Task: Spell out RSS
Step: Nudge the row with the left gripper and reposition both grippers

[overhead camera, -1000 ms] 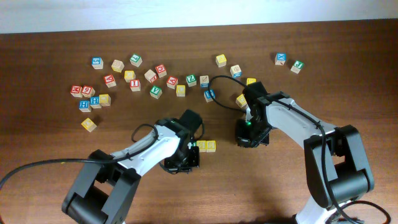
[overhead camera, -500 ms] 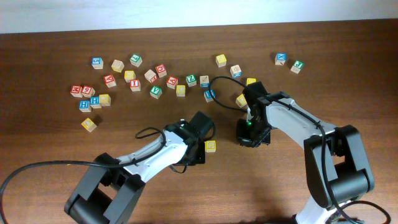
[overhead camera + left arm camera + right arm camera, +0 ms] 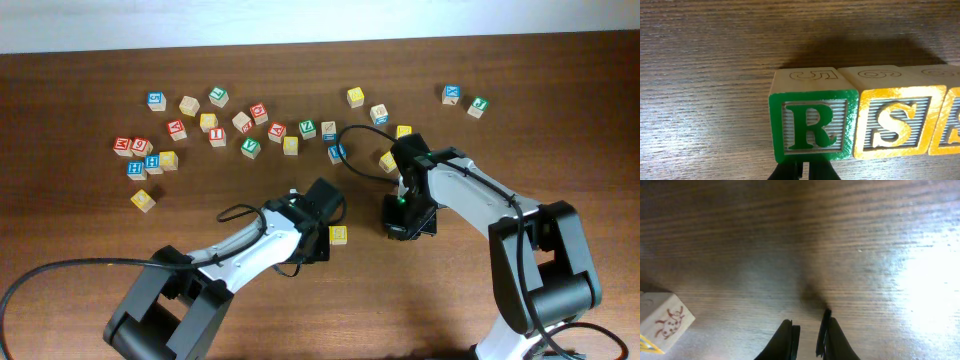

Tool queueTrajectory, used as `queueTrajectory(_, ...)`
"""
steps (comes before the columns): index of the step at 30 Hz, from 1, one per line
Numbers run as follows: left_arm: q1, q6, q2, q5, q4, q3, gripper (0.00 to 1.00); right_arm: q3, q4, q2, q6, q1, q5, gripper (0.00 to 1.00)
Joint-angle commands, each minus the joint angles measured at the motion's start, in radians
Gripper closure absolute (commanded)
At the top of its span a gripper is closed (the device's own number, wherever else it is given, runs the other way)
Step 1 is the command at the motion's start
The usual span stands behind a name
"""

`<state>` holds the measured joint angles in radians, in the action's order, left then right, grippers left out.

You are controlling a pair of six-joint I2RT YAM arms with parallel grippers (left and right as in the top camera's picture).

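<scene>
Three cubes stand in one row on the table (image 3: 715, 50), faces toward the left wrist camera: the R (image 3: 812, 125), touching it the first S (image 3: 895, 125), and touching that the second S (image 3: 952, 127), which is yellow and cut by the frame edge, so its letter shows only in part. The word appears complete; at most an alignment check and clearing of the arms is left. The left gripper (image 3: 802, 172) is fully closed, holds nothing and sits just in front of the R. The right gripper (image 3: 807, 337) is all but closed on nothing, over bare wood apart from the row, near the second S (image 3: 662, 320)
</scene>
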<state>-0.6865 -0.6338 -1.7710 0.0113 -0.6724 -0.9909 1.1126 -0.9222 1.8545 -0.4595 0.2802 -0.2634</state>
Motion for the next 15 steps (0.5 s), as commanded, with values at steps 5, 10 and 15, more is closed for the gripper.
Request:
queueTrajectory(5,0.069,-0.014,0.232,-0.048,-0.201,-0.043,1.00,0.003,-0.092,0.000,0.087,0.103,-0.219,0.96)
queueTrajectory(10,0.407,-0.013,0.296,-0.053,-0.304,-0.043,1.00,0.003,0.013,0.000,-0.082,0.267,-0.166,0.96)
queueTrajectory(15,0.586,0.003,0.296,-0.060,-0.341,-0.041,1.00,0.003,0.103,0.000,-0.255,0.352,-0.003,0.96)
